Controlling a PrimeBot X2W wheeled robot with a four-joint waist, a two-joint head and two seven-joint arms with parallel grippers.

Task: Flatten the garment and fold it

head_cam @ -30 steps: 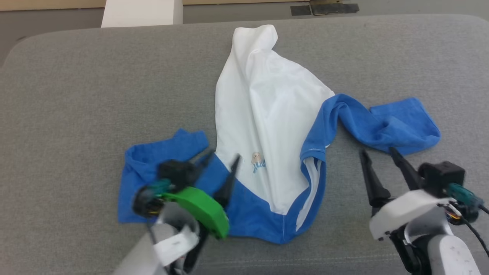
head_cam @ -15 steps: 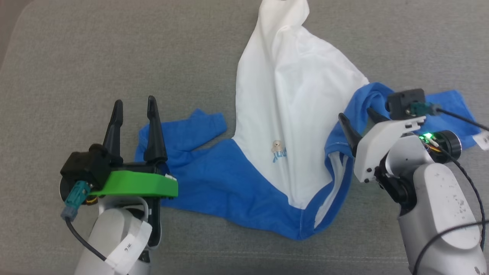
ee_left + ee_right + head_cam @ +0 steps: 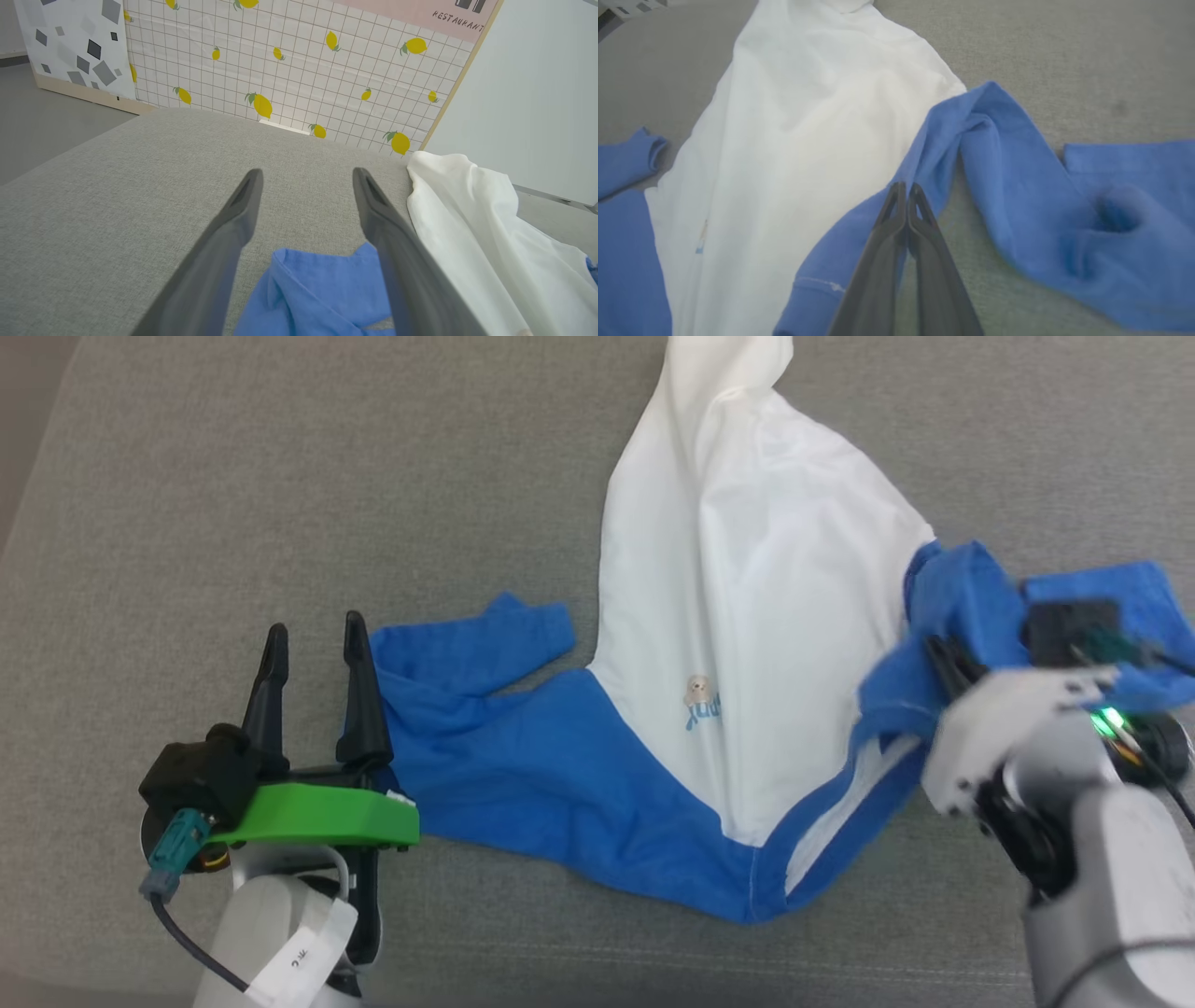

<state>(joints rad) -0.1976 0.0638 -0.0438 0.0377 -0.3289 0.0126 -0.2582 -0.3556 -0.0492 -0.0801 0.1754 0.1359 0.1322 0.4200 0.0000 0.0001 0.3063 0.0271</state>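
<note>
End effectors 2 | left end effector (image 3: 315, 625) splayed (beside lone garment (image 3: 747, 616)) | right end effector (image 3: 904, 187) pinching sleeve (image 3: 1008, 177)

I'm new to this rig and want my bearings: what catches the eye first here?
The garment, white with bright blue sleeves, sprawls crumpled across the grey cushion. At the right, the right gripper has its fingers pinched shut on a bunched blue sleeve. At lower left, the left gripper stands open beside the other sleeve.

The dark left end effector (image 3: 315, 626) has a green bracket (image 3: 317, 814), pale forearm (image 3: 266, 933) and teal cable plug (image 3: 179, 835).
</note>
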